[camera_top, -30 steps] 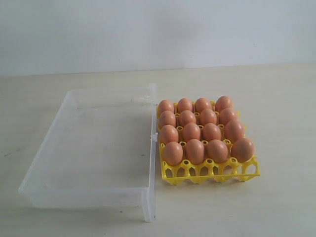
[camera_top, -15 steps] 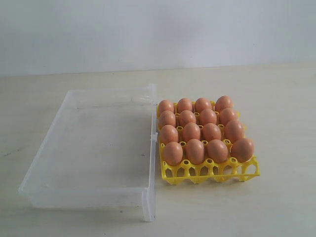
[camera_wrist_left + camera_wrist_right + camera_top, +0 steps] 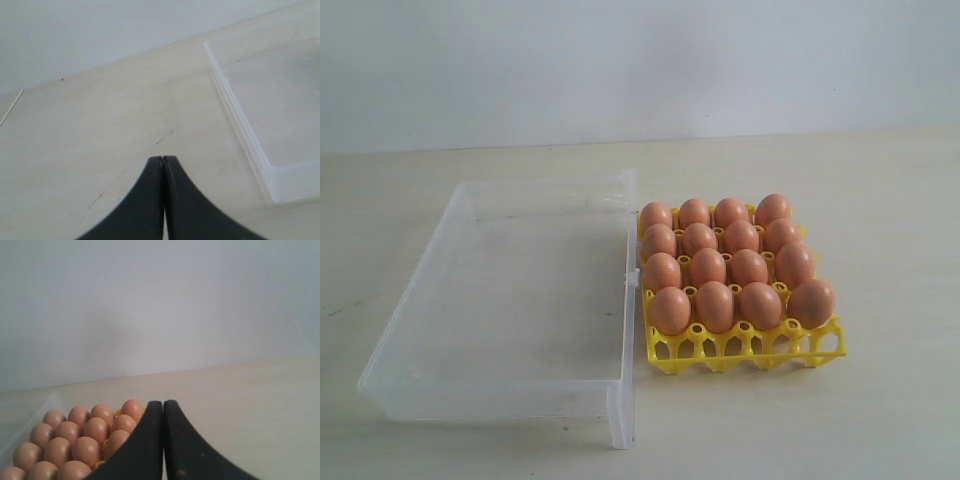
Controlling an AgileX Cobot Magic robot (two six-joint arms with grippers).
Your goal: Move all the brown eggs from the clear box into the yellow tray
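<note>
Eggs (image 3: 707, 267), smooth and brown, sit in the yellow plastic tray (image 3: 750, 350), none in the clear plastic box (image 3: 520, 300); so, we think, our left hand (image 3: 163, 159) and right hand (image 3: 163, 403) are closed, empty.

Bright, soft, even light.
We see only a faint shadow under the clear box (image 3: 490, 400) on the table (image 3: 880, 400).
</note>
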